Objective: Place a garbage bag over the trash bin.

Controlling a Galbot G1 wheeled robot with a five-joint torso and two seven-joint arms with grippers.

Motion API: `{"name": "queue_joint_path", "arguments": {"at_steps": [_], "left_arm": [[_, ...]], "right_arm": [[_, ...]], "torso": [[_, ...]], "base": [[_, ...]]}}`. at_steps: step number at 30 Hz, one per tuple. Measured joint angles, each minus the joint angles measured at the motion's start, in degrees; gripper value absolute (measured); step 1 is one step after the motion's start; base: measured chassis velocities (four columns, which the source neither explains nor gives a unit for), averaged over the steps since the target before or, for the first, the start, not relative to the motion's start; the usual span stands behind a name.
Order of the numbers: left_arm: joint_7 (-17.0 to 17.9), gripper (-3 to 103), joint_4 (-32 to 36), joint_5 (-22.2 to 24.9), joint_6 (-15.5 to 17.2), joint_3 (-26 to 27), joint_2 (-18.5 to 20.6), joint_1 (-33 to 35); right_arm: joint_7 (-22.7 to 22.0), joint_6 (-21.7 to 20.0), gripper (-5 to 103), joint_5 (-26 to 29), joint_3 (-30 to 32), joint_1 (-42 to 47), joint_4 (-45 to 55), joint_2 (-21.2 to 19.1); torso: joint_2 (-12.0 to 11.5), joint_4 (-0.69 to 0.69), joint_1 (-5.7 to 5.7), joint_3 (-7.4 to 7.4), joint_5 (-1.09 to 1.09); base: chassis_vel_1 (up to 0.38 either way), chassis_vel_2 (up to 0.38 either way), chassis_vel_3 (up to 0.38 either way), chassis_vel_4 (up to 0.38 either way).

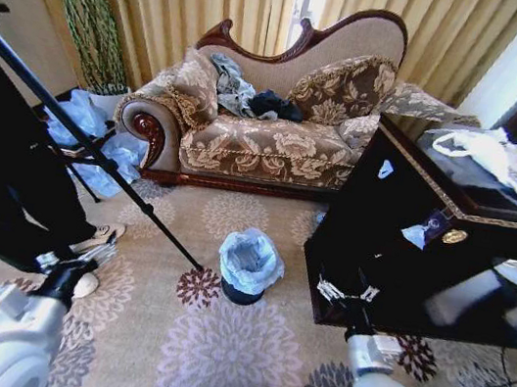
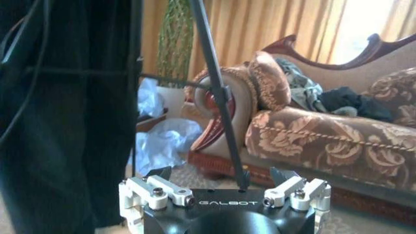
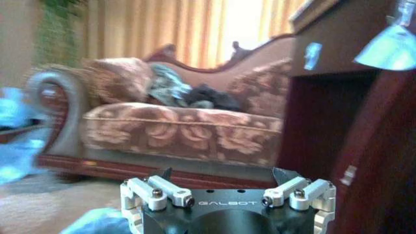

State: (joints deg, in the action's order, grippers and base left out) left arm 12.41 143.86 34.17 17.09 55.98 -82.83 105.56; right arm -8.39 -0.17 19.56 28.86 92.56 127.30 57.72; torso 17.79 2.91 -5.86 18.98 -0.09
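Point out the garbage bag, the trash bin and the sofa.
garbage bag point(image 1: 250, 257), head view, crinkled blue plastic at the bin's mouth.
trash bin point(image 1: 240, 295), head view, black lower wall.
sofa point(image 1: 266, 150), head view, seat cushion.

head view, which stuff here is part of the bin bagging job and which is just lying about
Job:
- thin pale blue translucent garbage bag, already sitting in and over the bin
- small black cylindrical trash bin on the carpet
- left gripper and right gripper, both open

Lying about:
- floral brocade sofa
- pale blue plastic heap
- glossy black cabinet

Crinkly translucent plastic garbage bag point(image 1: 252, 257); glossy black cabinet point(image 1: 398, 247).
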Motion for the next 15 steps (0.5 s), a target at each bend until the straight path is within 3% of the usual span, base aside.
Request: {"name": "queue_joint_path", "arguments": {"at_steps": [2,6,8,11,15], "left_arm": [[-1.81,100,-0.13,-0.27,0.02,0.04,-1.49,0.98],[-4.64,100,-0.27,-1.94,0.08,-0.75,-2.37,2.76],[-5.34,100,-0.31,-2.88,0.05,-1.0,-2.41,3.04],[-6.4,100,-0.41,-3.8,-0.65,-2.2,-2.59,3.43],[-6.8,100,-0.44,-4.17,-1.65,-2.86,-3.21,3.46]], "right_arm": [[3.44,0.41,100,-1.53,1.44,1.17,0.76,1.38],[5.93,-1.76,100,-2.67,2.99,3.97,4.36,3.38],[5.37,-2.98,100,-3.67,3.28,4.91,5.43,3.95],[-0.98,-5.2,100,-5.0,2.72,6.45,8.01,6.34],[-2.37,-4.42,100,-4.98,2.56,7.97,9.29,7.79]], "torso": [[0.0,0.01,0.0,0.0,0.02],[0.0,0.0,0.0,0.0,0.0],[0.0,0.01,0.0,0.0,-0.02],[0.0,0.01,0.0,0.0,0.0],[0.0,0.01,-0.01,0.0,-0.01]], "base": [[0.0,0.0,0.0,0.0],[0.0,0.0,0.0,0.0],[0.0,0.0,0.0,0.0],[0.0,0.0,0.0,0.0],[0.0,0.0,0.0,0.0]]}}
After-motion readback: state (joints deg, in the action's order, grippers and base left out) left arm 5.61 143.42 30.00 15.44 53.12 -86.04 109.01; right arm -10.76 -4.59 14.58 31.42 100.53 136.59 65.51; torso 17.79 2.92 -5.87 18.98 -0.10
